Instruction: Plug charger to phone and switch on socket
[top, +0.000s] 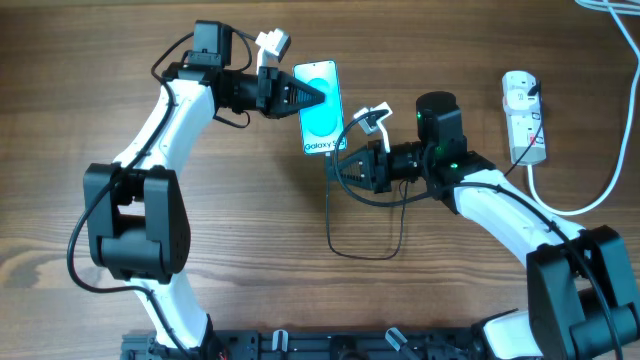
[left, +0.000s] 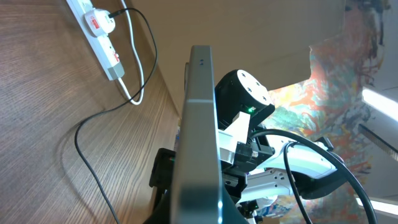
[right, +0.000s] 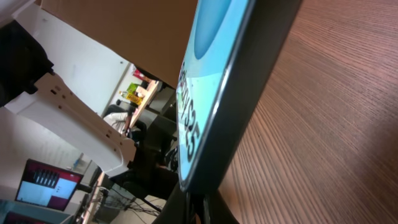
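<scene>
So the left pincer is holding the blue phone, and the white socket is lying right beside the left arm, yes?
Not quite. The left pincer does hold the blue phone, but the white socket lies over by the right arm, not beside the left one. The overhead view shows it.

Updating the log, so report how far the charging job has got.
Done: the left gripper holds the phone by its side. In hand: the right gripper has the charger tip at the phone's lower end; whether it is seated is hidden. Left: the socket switch, with no gripper near it.
</scene>
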